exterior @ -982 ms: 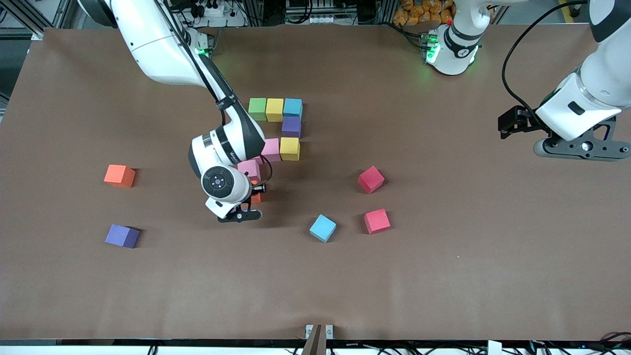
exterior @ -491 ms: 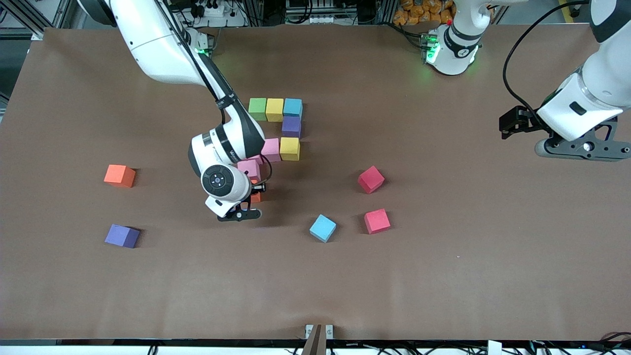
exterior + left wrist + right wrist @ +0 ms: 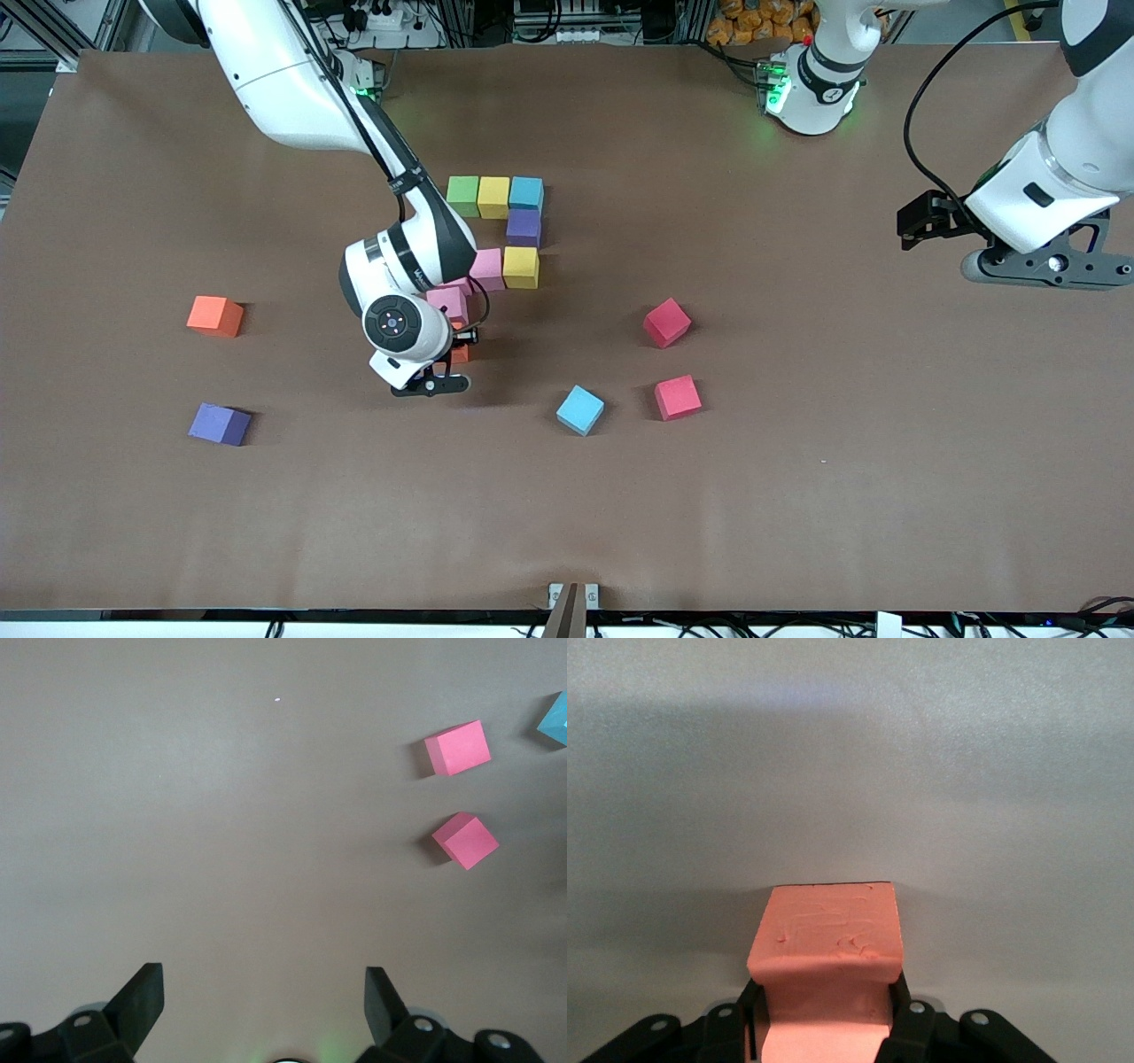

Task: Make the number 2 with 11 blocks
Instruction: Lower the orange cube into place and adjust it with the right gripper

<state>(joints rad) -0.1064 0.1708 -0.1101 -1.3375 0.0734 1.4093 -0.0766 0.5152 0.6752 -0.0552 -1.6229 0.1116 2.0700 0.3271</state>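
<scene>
Orange block (image 3: 826, 948) pinched in my right gripper (image 3: 450, 347) | unmoved for the last second, just beside pink block (image 3: 447, 303) | release next, I think | left gripper (image 3: 264, 1003) spread, waiting.

My right arm's wrist hides most of the orange block (image 3: 460, 354) I'm holding; a light blue block (image 3: 557, 719) is cut off at the left wrist view's edge.

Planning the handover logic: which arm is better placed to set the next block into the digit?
Right. Its tool is shut on an orange block right beside the pink block of the part-built digit. The left tool is open and holds nothing, waiting over bare table at its own end.
</scene>
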